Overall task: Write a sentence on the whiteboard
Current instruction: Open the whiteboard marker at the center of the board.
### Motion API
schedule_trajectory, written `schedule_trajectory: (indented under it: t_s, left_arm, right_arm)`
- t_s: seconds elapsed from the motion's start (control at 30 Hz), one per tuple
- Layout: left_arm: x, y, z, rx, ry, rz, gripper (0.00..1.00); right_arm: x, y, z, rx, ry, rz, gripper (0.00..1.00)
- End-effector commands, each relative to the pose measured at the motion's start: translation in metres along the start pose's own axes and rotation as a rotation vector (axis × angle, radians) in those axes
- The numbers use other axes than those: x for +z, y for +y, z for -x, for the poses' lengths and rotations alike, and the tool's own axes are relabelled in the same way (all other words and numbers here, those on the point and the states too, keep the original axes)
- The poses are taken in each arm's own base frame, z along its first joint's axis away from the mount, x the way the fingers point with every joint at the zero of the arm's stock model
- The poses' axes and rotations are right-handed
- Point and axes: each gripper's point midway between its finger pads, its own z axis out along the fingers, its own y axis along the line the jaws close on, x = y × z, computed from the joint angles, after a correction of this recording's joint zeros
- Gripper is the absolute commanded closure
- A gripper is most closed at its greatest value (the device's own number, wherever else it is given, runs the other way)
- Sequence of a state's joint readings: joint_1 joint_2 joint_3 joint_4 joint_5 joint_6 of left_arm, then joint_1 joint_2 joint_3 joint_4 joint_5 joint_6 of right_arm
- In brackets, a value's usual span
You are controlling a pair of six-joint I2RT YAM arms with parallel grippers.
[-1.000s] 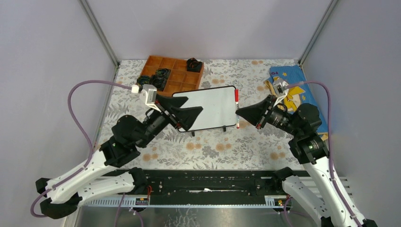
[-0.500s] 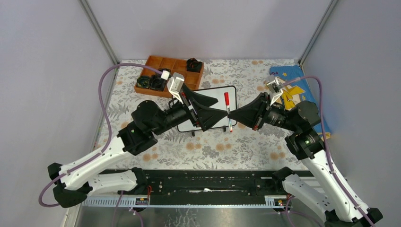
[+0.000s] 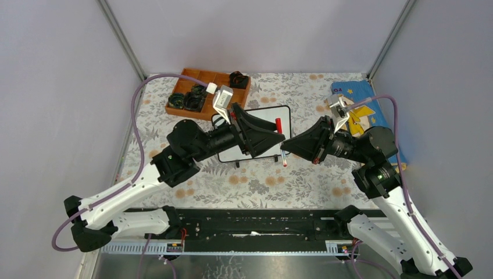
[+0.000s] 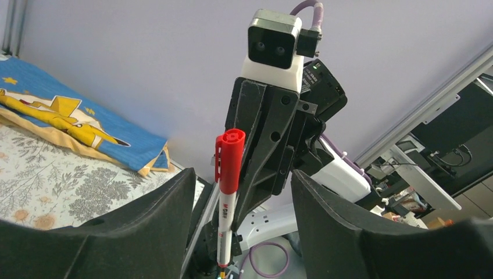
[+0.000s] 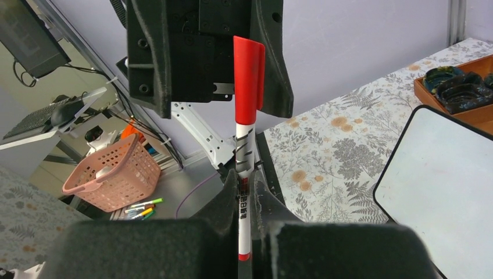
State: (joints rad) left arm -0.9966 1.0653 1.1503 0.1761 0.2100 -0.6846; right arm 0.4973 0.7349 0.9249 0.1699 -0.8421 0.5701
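Left arm has swung right and forward since a second ago: the left gripper (image 3: 279, 137) was over the left half of the whiteboard (image 3: 266, 114), now it sits at the right half, nose to nose with the right gripper (image 3: 283, 149). Right arm has pushed in a little toward the left too, carrying the marker (image 5: 243, 145) from the board's right edge to just inside it. Board itself hasn't shifted. Left jaws are apart and straddle the red cap (image 4: 229, 160), with a gap on each side in the left wrist view, no contact seen. Right jaws are clamped tight on the white barrel below the cap, marker upright in the right wrist view, cap end up. Whiteboard lies mid-table on the floral cloth (image 3: 261, 181), long side across, its small black feet (image 3: 236, 165) showing at the near edge; most of its left and middle is hidden under the left gripper, the visible far strip is plain white. Orange tray (image 3: 200, 71) sits just behind the board's far-left corner with black parts (image 3: 186, 100) in it, and the left wrist hangs over that spot, so it's tight there. Blue cloth (image 3: 360, 90) is at the far right, close to the right wall, partly under the right arm. Open floor: the floral strip between the board's near edge and the arm bases, and the far middle behind the board.
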Motion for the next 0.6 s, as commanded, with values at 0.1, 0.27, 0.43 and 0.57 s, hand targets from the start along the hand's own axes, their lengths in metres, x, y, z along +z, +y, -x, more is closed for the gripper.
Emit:
schedule_trajectory:
  t_s: [0.1,0.27,0.43,0.57]
  left_arm:
    - [0.0041,-0.0243,0.0228,-0.021,-0.063,-0.097,0.41]
    - [0.0047,-0.0225,0.0234,-0.028,-0.071,-0.09,0.49]
    - [0.0052,-0.0194,0.0217,-0.039,-0.074,-0.082,0.56]
    - [0.0059,-0.0192,0.0206,-0.042,-0.072,-0.085,0.62]
  right_arm:
    - [-0.0041,0.0248,0.011,-0.052,-0.009,0.072,1.0]
    - [-0.0054,0.0274,0.0085,-0.049,0.003,0.081,1.0]
    - [-0.0066,0.0272,0.0059,-0.046,0.012,0.078,1.0]
    - [-0.0074,0.0282,0.0056,-0.049,0.014,0.077,1.0]
